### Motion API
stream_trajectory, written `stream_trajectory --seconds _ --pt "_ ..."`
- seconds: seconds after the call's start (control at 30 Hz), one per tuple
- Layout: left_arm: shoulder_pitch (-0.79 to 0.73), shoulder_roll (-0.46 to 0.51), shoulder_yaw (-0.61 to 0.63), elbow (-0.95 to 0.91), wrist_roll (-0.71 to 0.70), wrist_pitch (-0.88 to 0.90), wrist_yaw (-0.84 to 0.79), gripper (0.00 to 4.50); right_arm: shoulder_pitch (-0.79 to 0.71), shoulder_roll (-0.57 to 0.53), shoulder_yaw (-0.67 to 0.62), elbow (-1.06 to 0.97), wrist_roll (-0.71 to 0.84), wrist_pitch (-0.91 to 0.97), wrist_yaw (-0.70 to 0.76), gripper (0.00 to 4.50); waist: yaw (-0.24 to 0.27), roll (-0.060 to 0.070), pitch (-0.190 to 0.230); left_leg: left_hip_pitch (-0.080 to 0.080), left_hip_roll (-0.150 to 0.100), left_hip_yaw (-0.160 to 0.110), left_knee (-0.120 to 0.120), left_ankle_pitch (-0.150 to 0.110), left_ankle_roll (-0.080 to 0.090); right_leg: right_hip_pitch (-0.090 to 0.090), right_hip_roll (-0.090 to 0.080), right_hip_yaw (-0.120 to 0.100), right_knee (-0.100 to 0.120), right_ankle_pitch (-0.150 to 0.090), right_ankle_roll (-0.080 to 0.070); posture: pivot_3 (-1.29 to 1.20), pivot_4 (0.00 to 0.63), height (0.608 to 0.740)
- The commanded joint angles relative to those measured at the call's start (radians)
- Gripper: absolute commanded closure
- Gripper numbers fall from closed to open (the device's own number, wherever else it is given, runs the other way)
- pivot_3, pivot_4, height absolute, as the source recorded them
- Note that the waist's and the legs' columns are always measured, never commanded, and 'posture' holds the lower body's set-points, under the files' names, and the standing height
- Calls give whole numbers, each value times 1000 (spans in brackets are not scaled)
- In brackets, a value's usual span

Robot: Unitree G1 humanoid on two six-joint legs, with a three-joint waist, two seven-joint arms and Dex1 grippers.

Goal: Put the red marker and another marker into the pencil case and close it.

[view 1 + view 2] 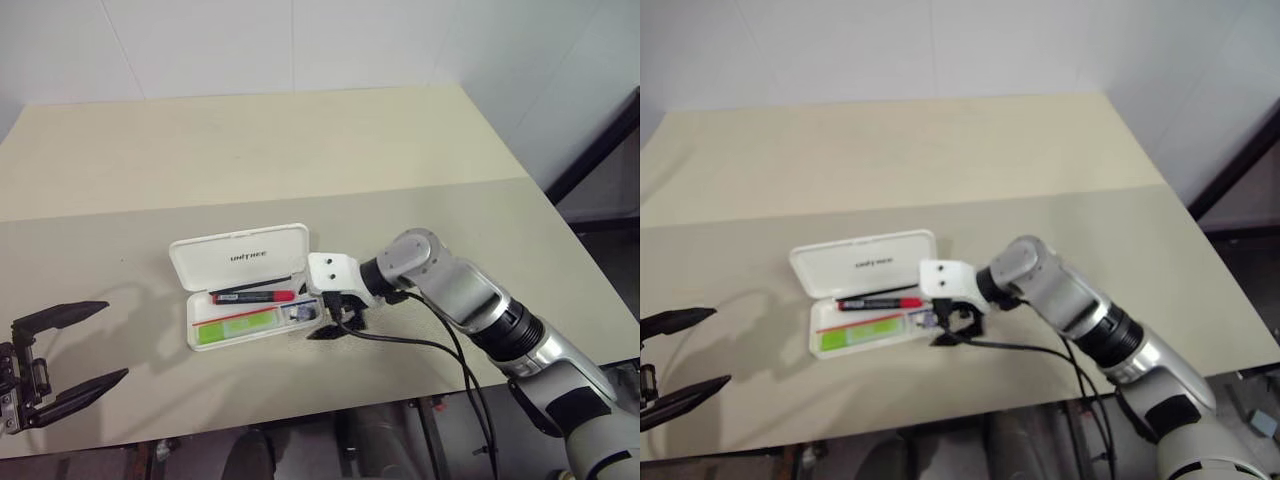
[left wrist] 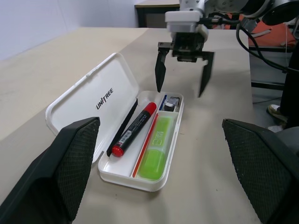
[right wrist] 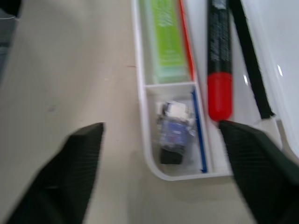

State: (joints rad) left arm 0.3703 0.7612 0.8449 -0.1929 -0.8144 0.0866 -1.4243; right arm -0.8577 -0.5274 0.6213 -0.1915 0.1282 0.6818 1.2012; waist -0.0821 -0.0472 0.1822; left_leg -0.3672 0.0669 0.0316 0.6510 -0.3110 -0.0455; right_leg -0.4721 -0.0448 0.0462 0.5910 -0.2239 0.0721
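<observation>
Left wrist view: white hard-plastic hinged pencil case (image 2: 100, 100) lies open on beige table (image 2: 210, 154), lid back. Inside, black-barrelled red-capped marker (image 2: 135, 128) and chunky light-green highlighter (image 2: 156, 149) lie side by side, a red stripe between them. Right gripper (image 2: 182, 79) hovers at the case's 12 o'clock end, fingers spread wide, empty.

Right wrist view: small end compartment holds a blue, white and black block (image 3: 175, 126).

Left eye view: left gripper (image 1: 70, 360), at 8 o'clock from the case, well apart, gapes empty.
</observation>
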Motion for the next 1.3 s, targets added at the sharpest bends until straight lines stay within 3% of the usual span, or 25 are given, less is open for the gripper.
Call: stream_trajectory --seconds 0.03,0.27,0.57,0.67,0.8,1.03,1.07,1.3 --pt "-7 5 4 -44 -8 2 28 0 -7 -49 -67 -102 66 19 64 63 1 0 0 0 0 0 0 0 0 0 0 0 0 0 0 0 150 740" --pt "-73 -6 -9 -103 -44 56 178 0 -10 -107 -188 -166 197 90 107 63 4 -1 0 1 0 0 1 0 0 1 0 0 0 1 2 0 150 740" --pt "-108 13 -44 -120 11 134 353 0 29 -112 -366 -160 294 132 7 63 2 -1 0 3 0 0 1 0 0 3 0 1 0 3 5 0 150 740" --pt "-165 8 -41 -96 -3 156 428 649 37 -112 -400 -149 299 135 -34 0 4 -1 0 3 0 0 2 0 0 3 0 1 0 3 5 0 150 740" --pt "-230 27 -45 -40 -18 179 437 1955 54 -122 -441 -154 322 136 -65 0 6 -1 0 4 0 0 2 0 0 5 0 2 -1 3 5 0 150 740" --pt "-390 106 -156 134 83 224 502 4287 112 -132 -518 -168 375 116 -96 0 14 -1 0 7 0 1 0 0 0 8 1 2 -1 3 5 0 150 740" --pt "-418 114 -170 162 97 230 512 4486 131 -140 -528 -178 388 115 -91 0 18 -1 0 7 0 1 0 0 0 8 1 2 -1 3 5 0 150 740" --pt "-667 141 -302 468 236 162 514 4486 309 -85 -630 -193 439 -55 -114 0 32 -2 -1 10 0 2 -2 0 0 10 1 2 -1 6 11 0 150 740"
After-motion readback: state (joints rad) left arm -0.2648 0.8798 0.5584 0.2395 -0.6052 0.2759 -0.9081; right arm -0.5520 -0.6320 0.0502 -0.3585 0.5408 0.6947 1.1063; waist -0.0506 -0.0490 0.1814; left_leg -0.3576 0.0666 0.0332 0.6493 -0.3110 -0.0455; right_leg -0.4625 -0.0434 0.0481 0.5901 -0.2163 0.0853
